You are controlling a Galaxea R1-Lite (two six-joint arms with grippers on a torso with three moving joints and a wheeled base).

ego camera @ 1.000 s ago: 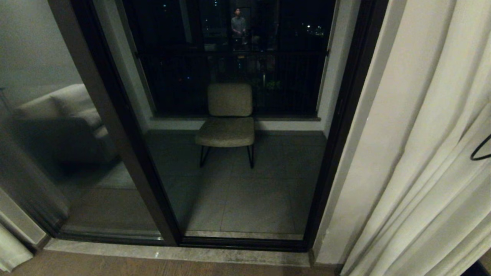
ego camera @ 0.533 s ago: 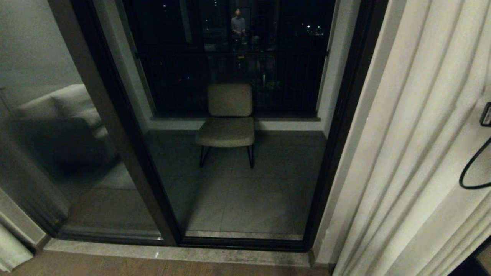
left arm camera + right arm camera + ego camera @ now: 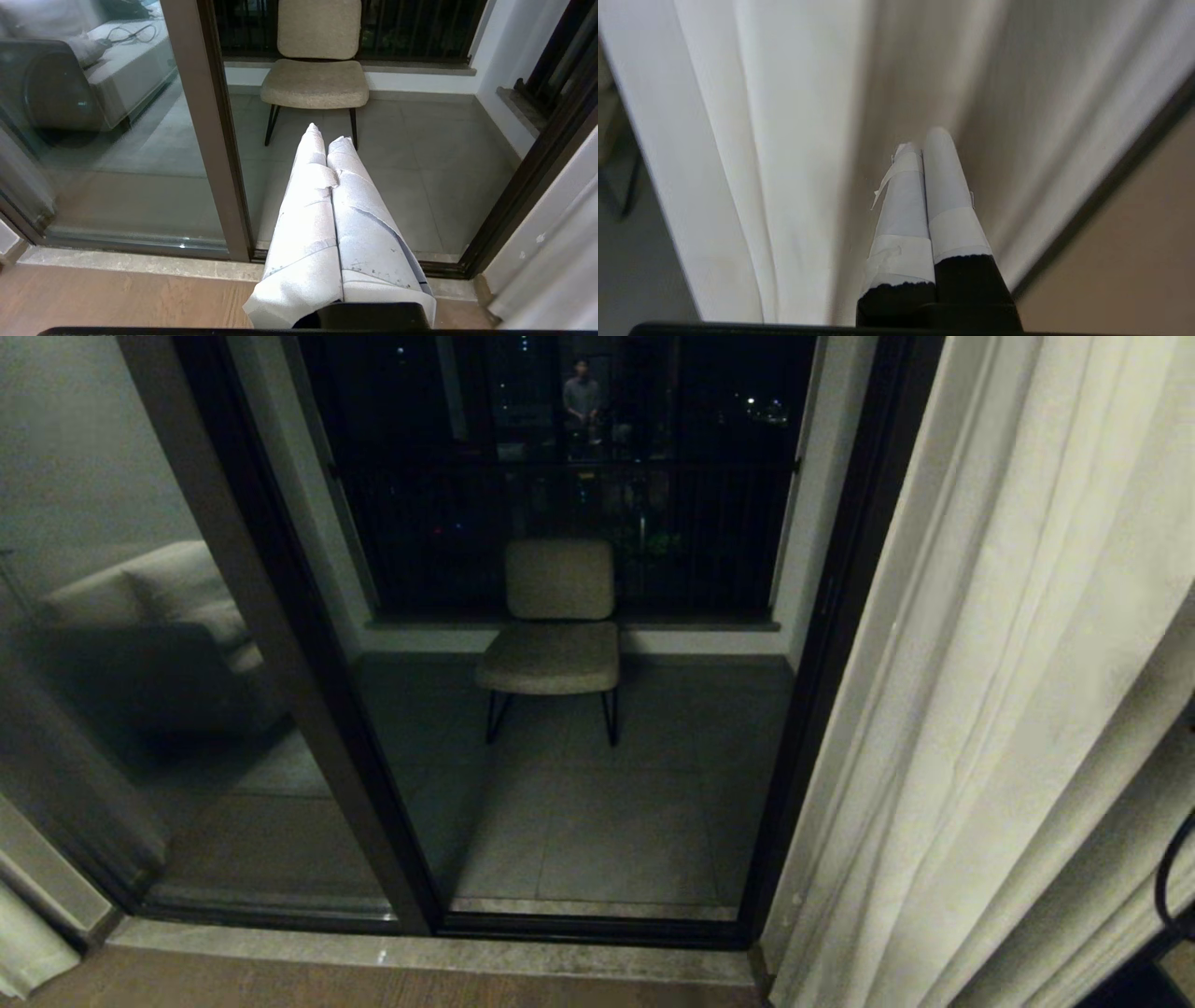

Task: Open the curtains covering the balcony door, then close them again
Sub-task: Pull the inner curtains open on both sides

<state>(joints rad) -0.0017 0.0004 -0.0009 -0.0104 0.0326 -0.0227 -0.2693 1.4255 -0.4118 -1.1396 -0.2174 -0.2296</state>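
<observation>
The balcony door (image 3: 579, 644) stood uncovered in the head view, its dark frame running down to the pale stone sill (image 3: 429, 954), with a padded chair (image 3: 555, 625) on the tiled balcony behind the glass. Of the curtains, the right panel (image 3: 990, 709) hung bunched to the right of the door, and only a scrap of the left panel (image 3: 23, 947) showed by the door's lower left corner. Compared with a second earlier, the right panel's near edge had crept leftward: its lower hem now overlapped the foot of the door's right frame, where a strip of wall had shown before. Its folds had also changed, from slanted drapes to straighter, tauter pleats. A black cable loop (image 3: 1172, 877) at the picture's right edge sat lower than before. The door, chair and sill had not shifted. In its own wrist view, the right claw (image 3: 924, 140) had its taped fingers pressed together, tips in among the pleats of the right panel (image 3: 761, 163), pinching no fabric. The left claw (image 3: 324, 133) was likewise pressed together and empty, pointing toward the door (image 3: 210, 140) and chair (image 3: 315, 74), well clear of either panel.
</observation>
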